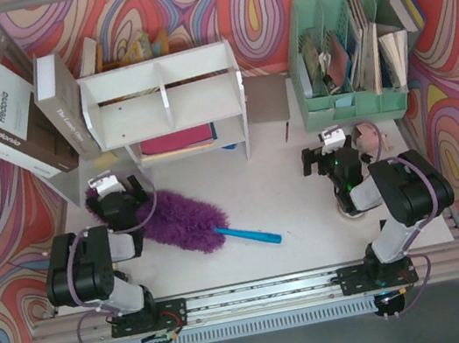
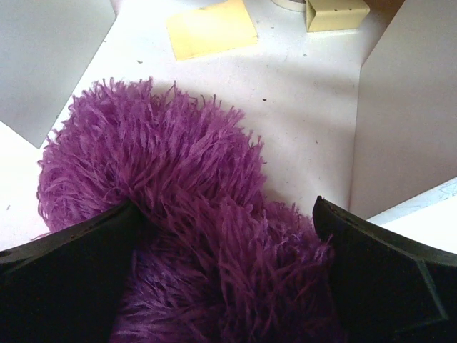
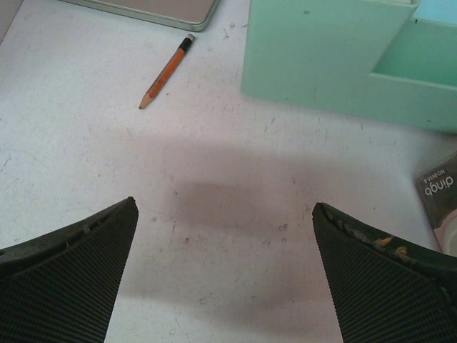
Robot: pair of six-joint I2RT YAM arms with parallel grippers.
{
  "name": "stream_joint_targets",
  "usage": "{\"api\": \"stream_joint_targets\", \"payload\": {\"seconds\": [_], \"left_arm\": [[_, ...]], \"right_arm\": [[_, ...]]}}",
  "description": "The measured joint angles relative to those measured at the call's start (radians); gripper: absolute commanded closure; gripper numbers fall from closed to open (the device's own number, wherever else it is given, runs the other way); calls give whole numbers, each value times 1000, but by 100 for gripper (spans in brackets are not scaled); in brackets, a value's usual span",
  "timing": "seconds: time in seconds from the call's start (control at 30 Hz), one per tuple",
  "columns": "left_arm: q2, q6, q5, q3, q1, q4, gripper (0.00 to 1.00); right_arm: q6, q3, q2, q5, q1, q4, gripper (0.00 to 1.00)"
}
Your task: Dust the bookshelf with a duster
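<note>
The duster [image 1: 171, 217] lies flat on the table [image 1: 308, 211] before the bookshelf [image 1: 164, 103], the wide-open left hand [image 1: 118, 195] straddling its purple fluff, seemingly to grab it, while the right hand [image 1: 333, 153] hovers open, holding nothing.

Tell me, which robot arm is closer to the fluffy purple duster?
Left. The left fingers sit open on either side of the duster fluff. The right fingers hover open far away, beside the green organizer.

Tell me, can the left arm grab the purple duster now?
Probably yes. The left gripper is open right over the duster, one finger each side of its fluffy head, nothing blocking.
</note>
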Motion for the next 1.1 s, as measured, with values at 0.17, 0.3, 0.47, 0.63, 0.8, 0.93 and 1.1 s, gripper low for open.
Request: {"api": "stream_joint_targets", "payload": {"seconds": [0.17,0.3,0.47,0.63,0.8,0.93,1.1], "left_arm": [[0,-13,2,6,1,-23,2],[0,-13,11,16,2,-42,2],[0,8,101,101,3,-143,1],[0,21,149,109,3,-174,2],[0,28,164,109,3,-187,2],[0,29,168,109,3,-187,1],[0,29,169,109,3,-187,2]], "right_arm": [[5,0,2,-2,-4,3,1],[9,0,2,10,-5,3,1],[9,0,2,16,-5,3,1],[9,2,2,16,-5,2,1],[9,3,2,16,-6,2,1],[9,3,2,16,-5,2,1],[9,3,2,19,-5,2,1]]}}
